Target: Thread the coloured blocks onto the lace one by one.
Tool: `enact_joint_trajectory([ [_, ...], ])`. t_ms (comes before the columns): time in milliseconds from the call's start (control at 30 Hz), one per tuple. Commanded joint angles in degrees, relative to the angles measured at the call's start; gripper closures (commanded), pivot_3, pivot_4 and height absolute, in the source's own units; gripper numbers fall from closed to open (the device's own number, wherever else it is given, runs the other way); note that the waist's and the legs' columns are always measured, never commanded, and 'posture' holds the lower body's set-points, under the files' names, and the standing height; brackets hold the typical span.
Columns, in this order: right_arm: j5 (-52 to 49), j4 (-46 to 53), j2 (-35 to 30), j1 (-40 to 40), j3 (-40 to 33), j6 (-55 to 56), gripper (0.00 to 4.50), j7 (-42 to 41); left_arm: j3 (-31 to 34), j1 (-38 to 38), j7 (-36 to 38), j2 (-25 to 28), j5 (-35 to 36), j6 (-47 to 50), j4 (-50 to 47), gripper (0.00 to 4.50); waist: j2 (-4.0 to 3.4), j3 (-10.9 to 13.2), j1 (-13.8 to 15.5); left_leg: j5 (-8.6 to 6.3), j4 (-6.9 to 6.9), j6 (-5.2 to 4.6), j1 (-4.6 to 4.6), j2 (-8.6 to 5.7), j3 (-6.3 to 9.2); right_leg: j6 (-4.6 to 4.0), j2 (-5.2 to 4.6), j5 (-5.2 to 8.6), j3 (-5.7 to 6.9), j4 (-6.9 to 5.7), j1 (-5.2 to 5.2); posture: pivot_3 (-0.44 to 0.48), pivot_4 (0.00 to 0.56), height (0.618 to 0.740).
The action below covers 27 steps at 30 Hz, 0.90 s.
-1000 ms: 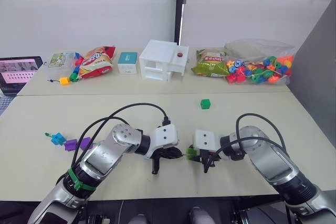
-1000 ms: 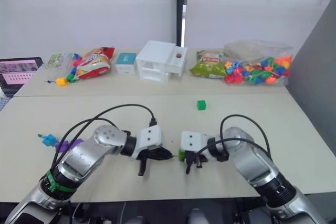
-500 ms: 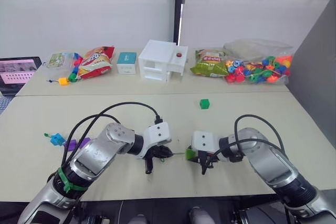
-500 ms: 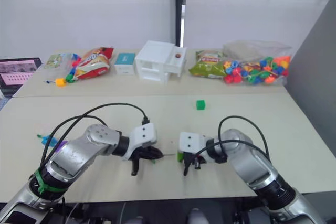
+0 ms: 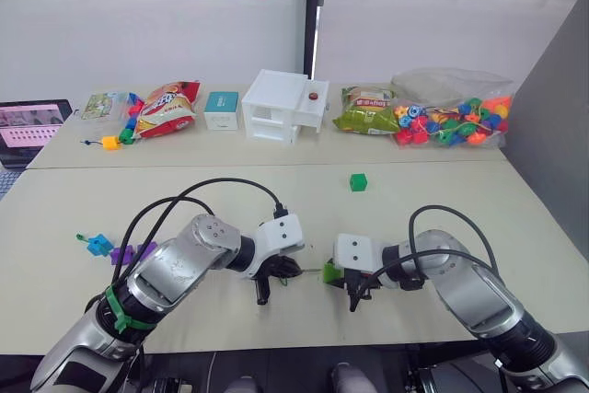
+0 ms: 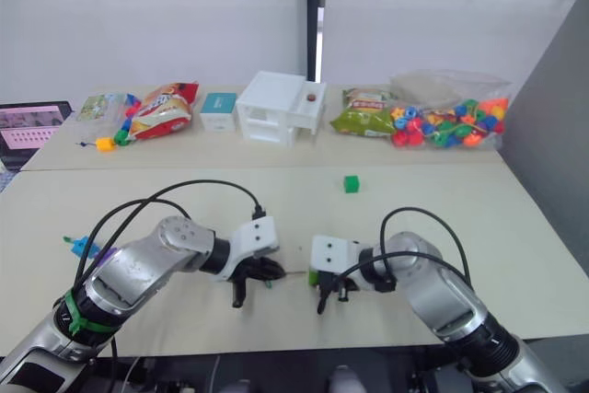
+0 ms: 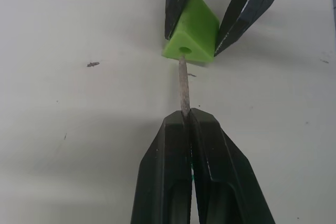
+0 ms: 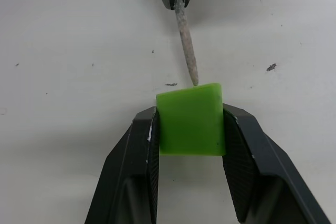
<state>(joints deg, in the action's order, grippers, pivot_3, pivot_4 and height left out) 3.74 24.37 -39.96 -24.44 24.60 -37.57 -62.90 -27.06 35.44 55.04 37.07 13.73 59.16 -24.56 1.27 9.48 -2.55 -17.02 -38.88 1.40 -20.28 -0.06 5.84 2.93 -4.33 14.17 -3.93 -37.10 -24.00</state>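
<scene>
- Between the left gripper [image 7: 187,124] and right gripper [image 8: 190,116] the gap is narrow, and the lace [image 7: 183,85] tip spans it up to the held green block [image 8: 189,119].
- Bare table [image 5: 442,190] lies beyond and right of both grippers; a second green block [image 5: 359,181] alone sits there.
- Black cables [image 5: 230,187] loop over the near-left approach.
- Blue and purple blocks [image 5: 115,249] crowd the left edge; their count is hard to tell.
- Snack bags, a white box [image 5: 284,106] and a bead bag [image 5: 453,109] line the far side.

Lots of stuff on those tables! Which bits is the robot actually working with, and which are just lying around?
In use: green block in the right tool; lace tip in the left tool.

Lying about: spare green block, purple and blue blocks, snack bags, white box, bead bag.
</scene>
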Motion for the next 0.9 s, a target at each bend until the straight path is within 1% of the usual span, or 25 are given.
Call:
enact_joint_trajectory([
  [33, -0.3, 0.4, 0.1, 1.1, 4.0, -1.3, 3.37, -0.8, 0.0, 1.2, -0.6, -0.3, 0.9, 0.6, -1.3, 4.5, 0.0, 0.0, 0.0, 0.0, 0.0, 0.0, 0.0, 0.0, 0.0, 0.0, 0.0, 0.0, 0.0, 0.0, 0.0, 0.0, 0.15, 0.74],
  [233, -0.3, 0.4, 0.1, 0.5, 4.2, -1.6, 3.37, -0.8, -0.8, 1.5, -0.8, 0.0, 1.4, 1.4, -1.8, 4.5, 0.0, 0.0, 0.0, 0.0, 0.0, 0.0, 0.0, 0.0, 0.0, 0.0, 0.0, 0.0, 0.0, 0.0, 0.0, 0.0, 0.15, 0.74],
  [700, -0.6, 1.1, 0.1, 0.2, 4.6, -2.9, 3.37, -0.3, -3.1, 3.0, -3.4, -2.2, 1.9, 3.6, -0.1, 4.5, 0.0, 0.0, -0.1, 0.0, 0.0, 0.0, 0.0, 0.0, 0.0, 0.0, 0.01, 0.0, -0.01, -0.01, -0.01, 0.0, 0.15, 0.74],
  [800, -0.6, 1.1, 0.1, 0.1, 4.8, -3.0, 3.37, -0.1, -3.5, 3.7, -4.0, -3.5, 2.3, 4.1, 0.4, 4.5, 0.0, 0.0, 0.0, 0.0, 0.0, 0.0, 0.01, 0.0, 0.0, 0.0, 0.0, 0.0, -0.01, -0.01, 0.0, 0.0, 0.15, 0.74],
  [900, -0.7, 1.0, 0.2, 0.0, 4.8, -3.1, 3.37, 0.0, -2.5, 3.9, -4.9, -6.7, 3.7, 4.7, 1.3, 4.5, 0.0, 0.0, 0.2, 0.0, -0.02, 0.0, 0.02, -0.02, 0.0, 0.0, -0.01, 0.0, 0.0, 0.0, 0.05, 0.0, 0.15, 0.74],
])
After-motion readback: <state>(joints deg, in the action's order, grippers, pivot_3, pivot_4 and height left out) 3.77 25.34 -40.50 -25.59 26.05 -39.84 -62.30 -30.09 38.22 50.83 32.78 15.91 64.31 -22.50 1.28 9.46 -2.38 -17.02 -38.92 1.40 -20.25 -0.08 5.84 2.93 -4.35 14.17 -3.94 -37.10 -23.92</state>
